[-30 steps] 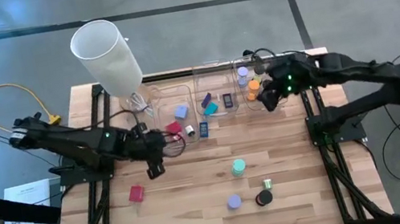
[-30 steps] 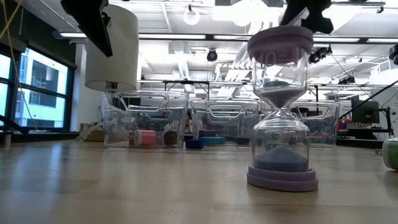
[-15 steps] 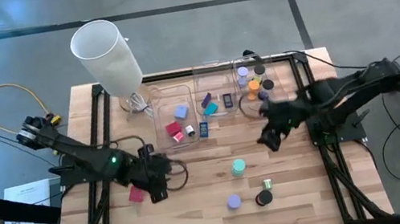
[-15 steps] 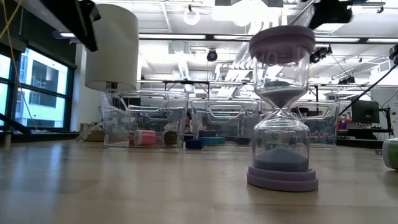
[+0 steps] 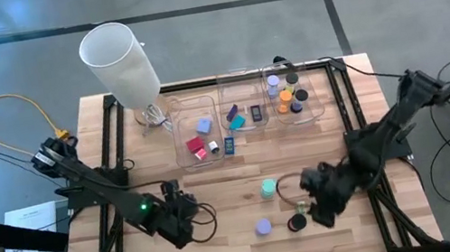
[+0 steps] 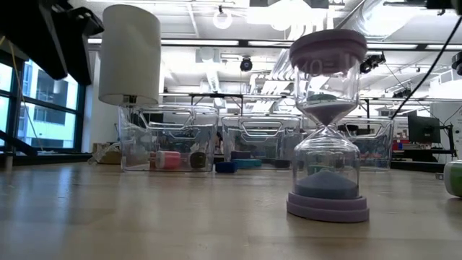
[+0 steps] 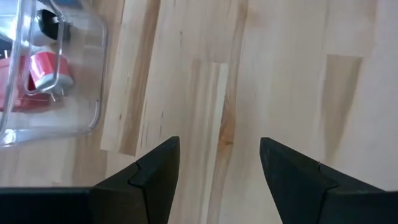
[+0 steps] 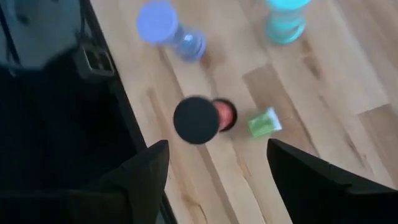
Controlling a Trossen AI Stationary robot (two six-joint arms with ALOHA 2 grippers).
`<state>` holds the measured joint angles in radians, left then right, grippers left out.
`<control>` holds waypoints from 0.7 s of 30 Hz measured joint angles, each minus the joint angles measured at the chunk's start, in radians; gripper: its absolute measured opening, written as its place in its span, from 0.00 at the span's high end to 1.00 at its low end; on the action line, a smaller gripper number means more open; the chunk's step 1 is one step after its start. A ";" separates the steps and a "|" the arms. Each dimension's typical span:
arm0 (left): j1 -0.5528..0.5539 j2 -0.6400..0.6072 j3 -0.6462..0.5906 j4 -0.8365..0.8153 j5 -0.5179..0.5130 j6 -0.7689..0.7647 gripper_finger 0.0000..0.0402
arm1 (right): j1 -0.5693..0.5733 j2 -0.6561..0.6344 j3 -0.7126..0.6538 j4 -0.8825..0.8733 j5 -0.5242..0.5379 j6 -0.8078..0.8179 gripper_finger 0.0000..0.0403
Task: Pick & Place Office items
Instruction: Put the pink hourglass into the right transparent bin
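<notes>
Several small items stand loose on the wooden table near its front: a teal sand timer (image 5: 268,189), a lavender one (image 5: 263,226), a black-topped one (image 5: 296,222) and a small green piece (image 5: 301,207). My right gripper (image 5: 319,206) hangs open just right of them; its wrist view shows the black-topped timer (image 8: 198,119) ahead of the fingers, untouched. My left gripper (image 5: 179,223) hangs open over bare wood at the near left, with only the table between its fingers (image 7: 219,146). The low view shows the lavender timer (image 6: 327,123) upright on its base.
Three clear bins (image 5: 194,131) (image 5: 241,110) (image 5: 293,96) holding more small pieces stand in a row at the far side. A tall white cylinder (image 5: 118,61) rises at the far left corner. A bin's corner with a red piece (image 7: 43,68) shows in the left wrist view.
Both grippers have swung from beside the bins toward the table's near edge and sunk lower, staying open. The right one travelled farther, turning as it went, and now hangs by the loose timers. The left one has passed over the spot where a red block lay.
</notes>
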<state>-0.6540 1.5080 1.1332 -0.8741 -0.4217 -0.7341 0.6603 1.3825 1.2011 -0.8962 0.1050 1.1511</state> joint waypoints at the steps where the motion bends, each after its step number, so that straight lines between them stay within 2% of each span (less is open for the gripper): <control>1: 0.000 0.008 0.000 0.000 0.000 0.000 0.47 | 0.017 0.021 0.000 0.006 0.003 -0.006 0.35; 5: 0.007 0.029 0.000 0.001 0.000 0.010 0.47 | 0.044 0.098 0.000 0.020 0.003 -0.044 0.35; 11: 0.032 0.029 0.000 0.015 0.000 0.031 0.47 | 0.021 0.171 0.000 0.075 -0.002 -0.135 0.35; 21: 0.071 0.029 0.000 0.016 0.000 0.072 0.47 | -0.009 0.179 0.000 0.130 -0.003 -0.213 0.35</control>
<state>-0.5831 1.5368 1.1332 -0.8585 -0.4213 -0.6617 0.6514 1.5616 1.2011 -0.7660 0.1022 0.9384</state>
